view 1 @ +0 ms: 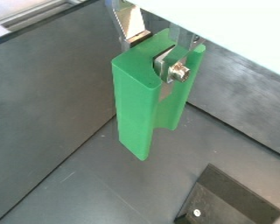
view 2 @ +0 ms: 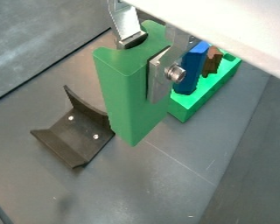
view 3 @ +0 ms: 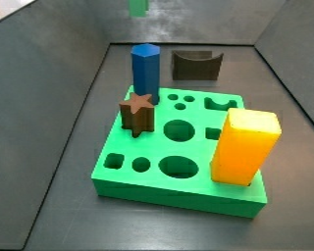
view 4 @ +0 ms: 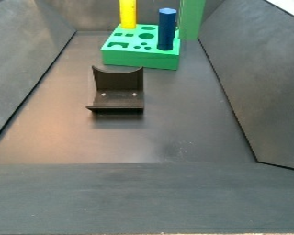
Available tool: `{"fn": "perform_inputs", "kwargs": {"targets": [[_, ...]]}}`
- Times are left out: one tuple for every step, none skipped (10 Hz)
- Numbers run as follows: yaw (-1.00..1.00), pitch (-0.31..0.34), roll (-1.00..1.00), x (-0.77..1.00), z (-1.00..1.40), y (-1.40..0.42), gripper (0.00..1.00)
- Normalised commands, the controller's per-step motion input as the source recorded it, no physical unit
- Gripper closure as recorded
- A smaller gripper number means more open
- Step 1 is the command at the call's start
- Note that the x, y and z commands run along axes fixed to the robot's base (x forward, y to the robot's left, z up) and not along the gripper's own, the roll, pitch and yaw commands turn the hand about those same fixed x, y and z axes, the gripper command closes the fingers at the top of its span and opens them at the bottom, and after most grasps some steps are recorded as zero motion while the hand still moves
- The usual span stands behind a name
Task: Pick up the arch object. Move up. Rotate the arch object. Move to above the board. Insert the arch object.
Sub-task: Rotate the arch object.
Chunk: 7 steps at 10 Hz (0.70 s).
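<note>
Clamping a green block (view 1: 149,101), perhaps notched, the end effector (view 1: 164,57) hangs near the board (view 3: 133,181) holding a blue peg (view 3: 144,69).

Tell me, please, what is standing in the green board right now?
In the board stand a blue peg, a brown star block and a yellow block; their sockets are covered. The gripper, off the board, holds a green block.

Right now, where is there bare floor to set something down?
Bare: the wide floor on the fixture's side away from the board. The board holds a blue peg and yellow block: crowded. The gripper, fingers on a green block, hangs above the floor.
</note>
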Motion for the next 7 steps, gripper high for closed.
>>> {"fn": "perform_inputs", "kwargs": {"targets": [[0.36,0.158,-0.07,0.05,0.02,-0.01,1.00],[0.29,0.144,-0.07,0.06,0.01,-0.01,1.00],[0.26,0.121,-0.06,0.00,0.00,0.00,1.00],[0.19,0.116,-0.26,0.00,-1.00,0.00,1.00],[0.13,0.093,-0.26,0.01,-1.00,0.00,1.00],[0.07,0.022,-0.21,0.02,-1.00,0.01,1.00],[0.04,-0.011,-0.17,0.01,-1.00,0.01,1.00]]}}
